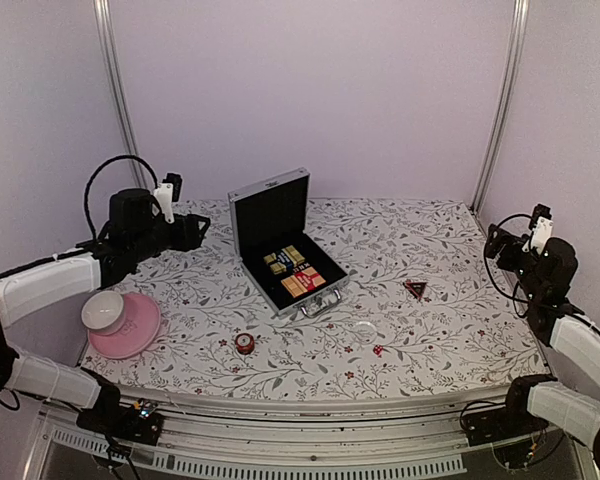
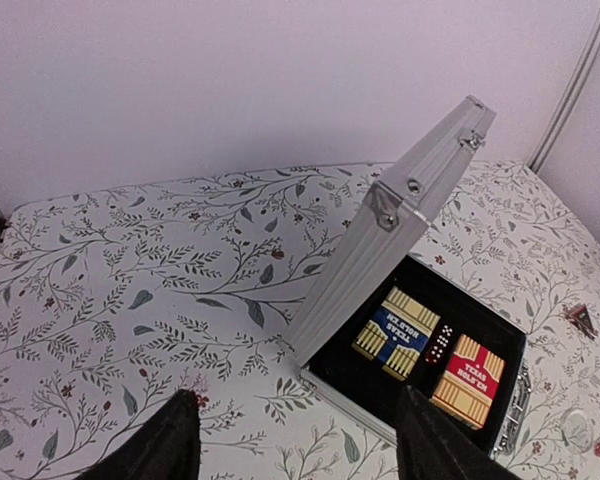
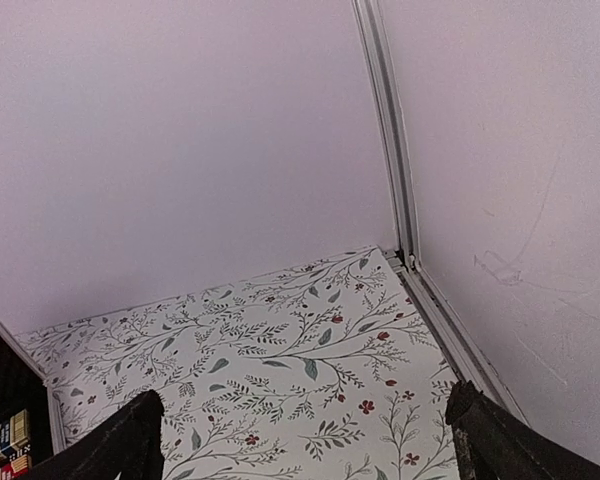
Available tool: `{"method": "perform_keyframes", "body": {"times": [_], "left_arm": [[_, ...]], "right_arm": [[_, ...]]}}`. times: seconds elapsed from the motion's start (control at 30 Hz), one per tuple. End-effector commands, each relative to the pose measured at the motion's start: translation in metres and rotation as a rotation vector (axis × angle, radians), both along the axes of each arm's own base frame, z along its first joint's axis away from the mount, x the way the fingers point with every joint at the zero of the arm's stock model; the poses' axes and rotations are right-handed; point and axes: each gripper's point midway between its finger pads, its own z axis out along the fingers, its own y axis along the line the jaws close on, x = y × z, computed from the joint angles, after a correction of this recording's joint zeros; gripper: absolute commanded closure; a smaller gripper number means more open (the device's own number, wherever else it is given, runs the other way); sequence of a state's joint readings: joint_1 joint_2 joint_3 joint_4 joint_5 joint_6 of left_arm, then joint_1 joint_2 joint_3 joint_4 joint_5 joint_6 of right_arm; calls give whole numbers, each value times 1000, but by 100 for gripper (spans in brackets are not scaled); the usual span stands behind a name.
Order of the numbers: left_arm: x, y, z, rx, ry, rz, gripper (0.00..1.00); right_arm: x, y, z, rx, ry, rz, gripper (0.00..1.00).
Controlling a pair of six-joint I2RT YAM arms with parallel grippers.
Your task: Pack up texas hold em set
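Checking top view first: case (image 1: 261, 285) sits mid-table, a bit toward the far edge, skewed so its handle (image 1: 321, 302) faces the near-right corner and its lid (image 1: 270, 212) stands up on the far-left side. Packs (image 1: 300, 272) are in the base. Three pieces are loose on the table (image 1: 430, 345): red token (image 1: 244, 343) by the near edge, left of centre; clear token (image 1: 365, 327) off the handle side; triangle token (image 1: 415, 289) right of the case. Left gripper (image 1: 193, 231) hangs toward the far-left corner, behind the lid; right gripper (image 1: 498, 243) is at the right edge, well apart from everything. My read: red token goes to the left arm, triangle to the right, clear one roughly between. Plate (image 1: 140, 335) and bowl (image 1: 103, 310) at the left edge aren't part of it. Left wrist: fingers (image 2: 175, 445) apart, nothing between; case ahead-right, lid's outer face toward the camera. Right wrist: fingers (image 3: 120, 440) apart, empty, aimed at the far-right corner; only a sliver of case at lower left, no tokens in view, so I'd expect a swing left before any pick.
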State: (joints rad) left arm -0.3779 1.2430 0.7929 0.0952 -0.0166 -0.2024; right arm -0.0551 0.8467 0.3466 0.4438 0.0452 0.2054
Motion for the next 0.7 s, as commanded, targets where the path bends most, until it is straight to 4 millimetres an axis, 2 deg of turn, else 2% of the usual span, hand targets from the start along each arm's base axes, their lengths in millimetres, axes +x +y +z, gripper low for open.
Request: {"method": "perform_keyframes", "body": {"times": [0.0, 0.13, 0.2, 0.3, 0.37, 0.5, 0.6, 0.67], "left_arm": [[-6, -3, 25, -25, -115, -30, 33], [-22, 7, 27, -37, -133, -19, 23], [-28, 13, 33, -47, -144, -14, 19], [-31, 22, 35, -47, -111, 9, 16], [-31, 24, 29, -35, -64, 15, 17], [-36, 19, 11, -74, 24, 1, 17], [-44, 2, -6, -174, 101, -68, 18], [-46, -7, -12, -241, 153, -90, 19]], "right_arm": [[-7, -3, 15, -7, -51, -13, 1], [-13, -5, 17, 21, -53, -31, 1], [-14, 0, 21, 17, -46, -3, 1], [-7, 0, 21, 19, 11, -2, 1], [-1, 0, 19, 73, 57, 1, 1], [18, 31, -2, 78, 298, 115, 1], [24, 55, -26, 3, 488, 134, 1], [26, 77, -36, 6, 549, 200, 1]]}}
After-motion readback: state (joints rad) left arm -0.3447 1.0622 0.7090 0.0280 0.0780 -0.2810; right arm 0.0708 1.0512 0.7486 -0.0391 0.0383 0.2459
